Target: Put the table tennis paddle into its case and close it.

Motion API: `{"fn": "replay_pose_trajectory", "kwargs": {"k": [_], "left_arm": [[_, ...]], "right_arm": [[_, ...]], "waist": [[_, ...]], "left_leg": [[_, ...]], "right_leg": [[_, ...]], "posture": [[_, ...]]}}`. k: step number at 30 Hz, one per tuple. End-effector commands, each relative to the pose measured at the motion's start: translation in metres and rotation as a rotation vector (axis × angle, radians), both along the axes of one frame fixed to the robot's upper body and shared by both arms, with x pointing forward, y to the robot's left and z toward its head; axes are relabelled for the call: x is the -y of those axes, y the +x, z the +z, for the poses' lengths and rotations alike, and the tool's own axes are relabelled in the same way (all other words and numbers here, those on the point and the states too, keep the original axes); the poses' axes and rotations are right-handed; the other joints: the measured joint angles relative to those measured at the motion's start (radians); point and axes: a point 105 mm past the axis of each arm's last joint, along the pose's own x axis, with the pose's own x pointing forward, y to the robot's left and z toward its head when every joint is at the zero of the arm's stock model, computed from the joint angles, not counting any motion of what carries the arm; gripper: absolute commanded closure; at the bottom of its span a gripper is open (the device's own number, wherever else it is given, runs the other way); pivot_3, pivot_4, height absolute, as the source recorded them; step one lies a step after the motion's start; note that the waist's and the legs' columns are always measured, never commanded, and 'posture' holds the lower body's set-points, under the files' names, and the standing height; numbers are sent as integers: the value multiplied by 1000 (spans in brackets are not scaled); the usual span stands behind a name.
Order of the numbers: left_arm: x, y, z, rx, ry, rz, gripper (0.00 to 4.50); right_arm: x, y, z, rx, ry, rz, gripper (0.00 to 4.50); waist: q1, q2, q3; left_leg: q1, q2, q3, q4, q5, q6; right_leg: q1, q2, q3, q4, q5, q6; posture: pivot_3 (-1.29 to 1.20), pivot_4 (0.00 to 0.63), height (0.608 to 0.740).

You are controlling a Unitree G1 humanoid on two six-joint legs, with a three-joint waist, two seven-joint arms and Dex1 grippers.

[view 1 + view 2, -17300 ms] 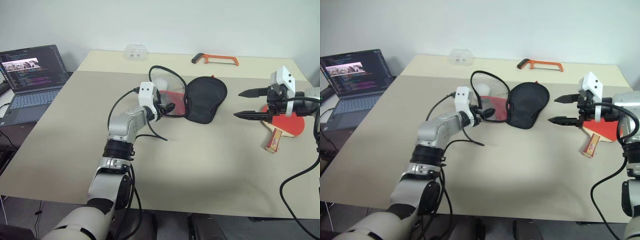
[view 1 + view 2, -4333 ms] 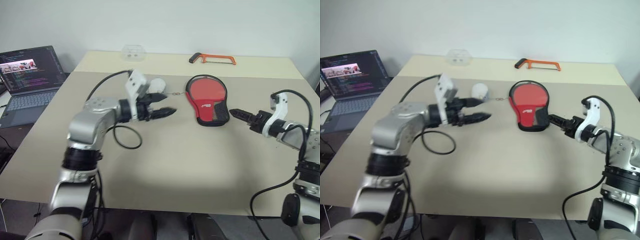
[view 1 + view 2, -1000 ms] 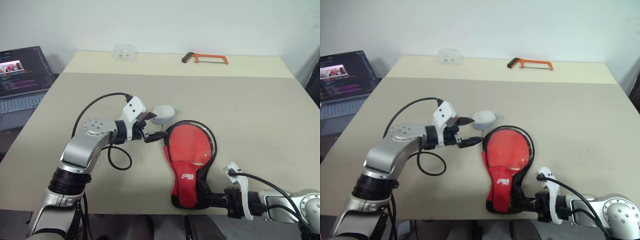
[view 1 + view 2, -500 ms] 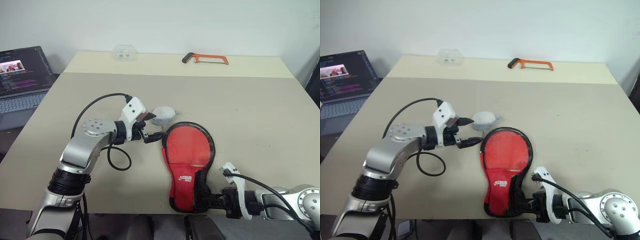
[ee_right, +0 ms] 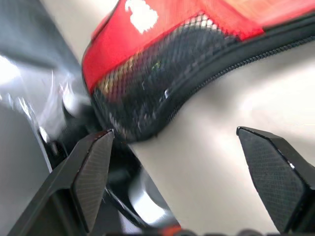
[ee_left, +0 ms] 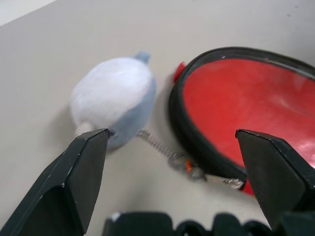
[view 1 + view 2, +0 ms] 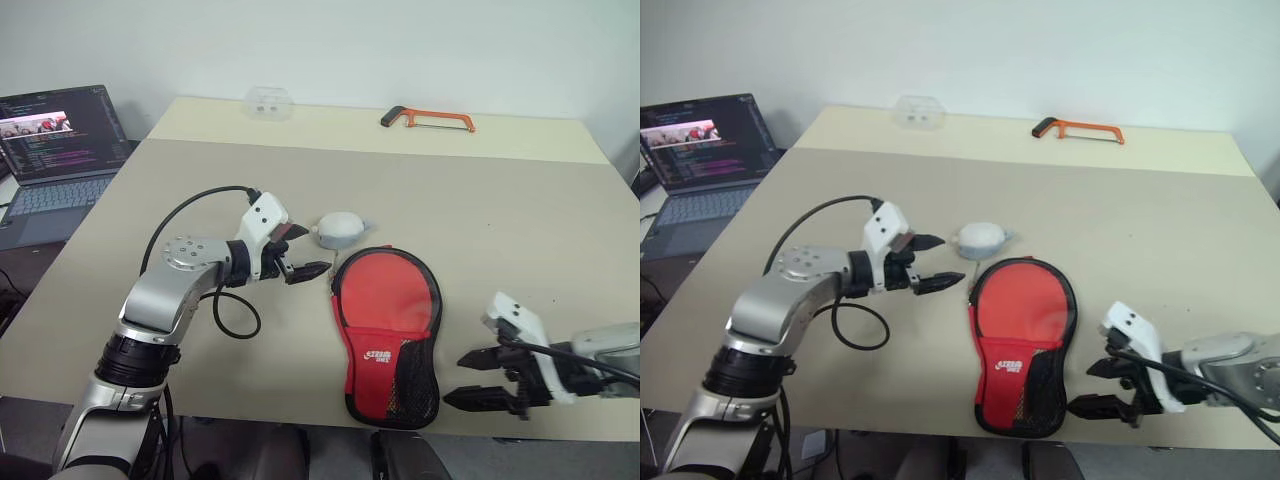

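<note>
Now the case (image 7: 389, 330) lies flat near the front edge of the table (image 7: 520, 220), red side up, with a white logo and black mesh over its narrow end; its zip looks shut, though the near end is hard to judge. Just to its right, the right claw (image 7: 480, 380) hovers with fingers spread wide, holding nothing. Beside the round end, the left claw (image 7: 305, 250) is wide open and empty too, near a small white plush toy (image 7: 342, 228).
</note>
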Motion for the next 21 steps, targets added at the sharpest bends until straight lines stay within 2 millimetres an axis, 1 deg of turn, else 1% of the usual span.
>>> {"fn": "replay_pose_trajectory", "kwargs": {"k": [1,2,3,5,6,8,9,10,12,13,16,19,21], "left_arm": [[-8,11,26,102,-26,43,0],[-9,13,29,108,-39,55,0],[-9,16,32,116,-49,69,0],[-9,21,35,126,-59,85,0],[-8,24,37,133,-59,89,0],[-5,29,41,145,-58,90,0],[-4,30,42,150,-57,90,0],[-1,32,43,158,-55,84,0],[4,37,46,166,-56,77,0],[7,40,46,166,-57,76,0],[12,49,42,155,-52,76,0],[21,57,37,152,-50,64,0],[30,61,37,149,-61,49,0]], "right_arm": [[-9,29,47,341,96,123,69],[-13,40,55,419,118,110,69],[-23,55,63,522,161,91,69],[-47,76,73,638,255,47,69],[-61,87,74,703,300,13,69],[-80,104,63,738,347,-65,69],[-85,109,59,738,358,-87,69],[-88,114,46,736,340,-112,69],[-94,121,22,723,321,-149,69],[-95,122,14,716,313,-161,69],[-97,121,-2,687,308,-191,69],[-97,117,-13,644,329,-216,69],[-96,112,-28,604,306,-207,69]], "waist": [[-3,0,0],[-4,0,0],[-6,-1,0],[-11,-2,-1],[-11,-2,-1],[-8,-2,-1],[-4,-2,-1],[-1,-2,-1],[7,-2,-1],[13,-2,-1],[21,-2,-1],[22,-2,-1],[22,-2,-1]], "left_leg": [[0,0,0,1,0,0],[0,0,1,1,0,0],[1,0,1,1,0,0],[2,0,1,2,0,0],[2,0,1,1,0,0],[2,0,1,1,0,0],[1,0,0,1,0,0],[-1,1,0,1,1,-2],[-4,1,0,2,3,-4],[-5,1,0,3,3,-4],[-6,0,1,3,3,-4],[-5,0,0,4,2,-4],[-4,0,0,4,2,-4]], "right_leg": [[0,0,-1,0,0,0],[0,0,-1,0,1,-1],[0,0,-1,0,2,-1],[1,2,0,1,2,-1],[1,2,0,1,2,-2],[1,2,1,2,2,-2],[0,2,1,2,2,-2],[-3,2,1,3,2,-2],[-4,0,0,2,2,-2],[-4,0,-1,1,2,-2],[-4,-2,-2,1,2,-2],[-4,-1,-3,3,2,-2],[-4,0,-3,5,2,-2]], "posture": [[0,150,740],[0,150,740],[0,150,740],[0,150,740],[0,150,740],[0,150,740],[0,150,740],[0,150,740],[0,150,740],[0,150,740],[0,150,740],[0,150,740],[0,150,740]]}}
